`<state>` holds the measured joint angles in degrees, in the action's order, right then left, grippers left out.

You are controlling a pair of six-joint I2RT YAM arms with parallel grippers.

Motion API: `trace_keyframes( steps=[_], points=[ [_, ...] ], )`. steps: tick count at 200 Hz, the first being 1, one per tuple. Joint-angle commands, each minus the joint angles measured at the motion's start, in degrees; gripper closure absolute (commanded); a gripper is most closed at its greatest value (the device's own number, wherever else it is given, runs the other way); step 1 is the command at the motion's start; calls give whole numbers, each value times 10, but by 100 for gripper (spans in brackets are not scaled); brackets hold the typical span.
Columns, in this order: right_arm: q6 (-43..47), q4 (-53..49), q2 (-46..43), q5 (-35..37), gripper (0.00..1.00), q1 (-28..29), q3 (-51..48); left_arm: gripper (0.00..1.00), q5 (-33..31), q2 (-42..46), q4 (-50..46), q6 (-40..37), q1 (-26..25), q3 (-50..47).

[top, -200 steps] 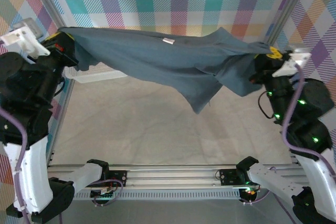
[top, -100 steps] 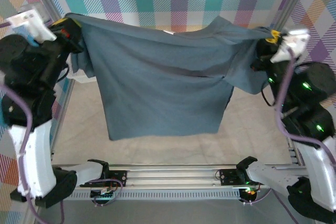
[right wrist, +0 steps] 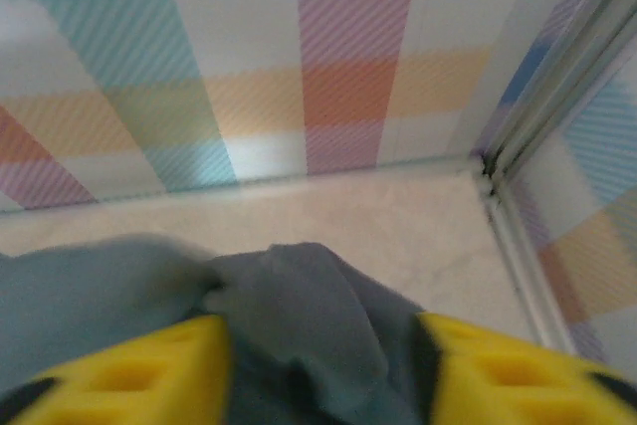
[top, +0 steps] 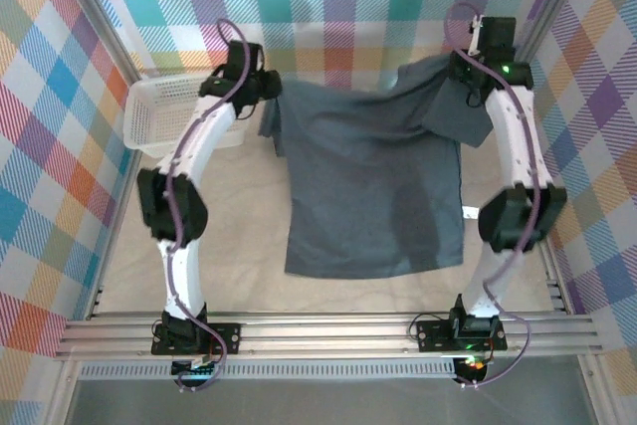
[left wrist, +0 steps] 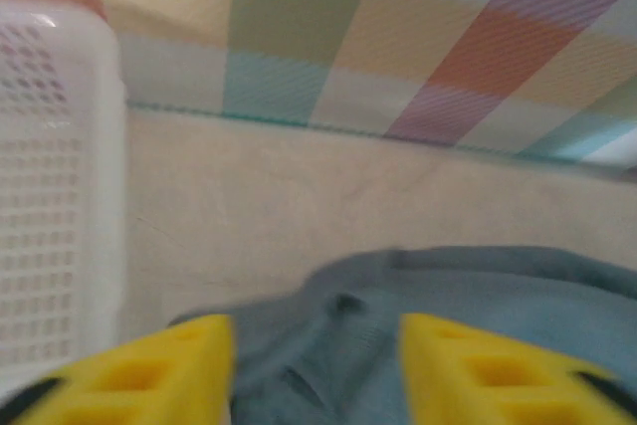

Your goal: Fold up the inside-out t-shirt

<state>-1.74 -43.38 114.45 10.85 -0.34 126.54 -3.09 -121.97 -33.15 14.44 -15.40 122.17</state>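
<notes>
Beige tabletop (top: 249, 246): the inside-out t-shirt (top: 373, 186) is coming down 12-to-6, with the left gripper (top: 265, 87) and right gripper (top: 463, 69) both spread, gripping nothing, at its 12 o'clock corners.

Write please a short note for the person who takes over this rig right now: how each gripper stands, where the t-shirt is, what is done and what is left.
Left gripper: open, at the far left corner of the t-shirt; cloth lies between its fingers, not pinched.
Right gripper: open, at the far right corner; cloth lies between its fingers too.
The t-shirt is spread out, hem down on the table toward the arm bases, far end still dropping, and bunched at the far right sleeve. The white basket stands at the far left.
Done: shirt spread out and let go.
Left: smooth the bunched sleeve, then make every fold; none is made yet.
</notes>
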Motion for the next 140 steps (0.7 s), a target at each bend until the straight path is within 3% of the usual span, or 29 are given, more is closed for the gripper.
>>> trace_keyframes(
  steps=[1, 13, 26, 66, 86, 111, 126, 140],
  points=[
    [-33, -160, 63, -39, 25, -6, 164, 34, 13, -8, -15, -10, -2, 128],
    [-25, -196, 71, -56, 24, -7, 188, 30, 14, 10, -20, -13, -2, 133],
    [-23, -197, 38, -88, 23, -8, 146, 27, 26, 57, -4, -9, -2, 92],
    [-71, -177, -135, -202, 19, -7, -74, 15, 83, 293, 116, -13, -31, -186],
    [-177, -103, -269, -260, 17, -10, -253, 12, 112, 411, 167, -60, -67, -319],
    [-395, 48, -478, -307, 19, -8, -565, 7, 181, 512, 153, -157, -124, -429],
    [-481, 34, -574, -290, 22, -7, -696, 0, 203, 549, 108, -224, -174, -477],
    [-483, -16, -612, -307, 24, 0, -766, 0, 191, 581, 66, -285, -222, -517]
  ],
)
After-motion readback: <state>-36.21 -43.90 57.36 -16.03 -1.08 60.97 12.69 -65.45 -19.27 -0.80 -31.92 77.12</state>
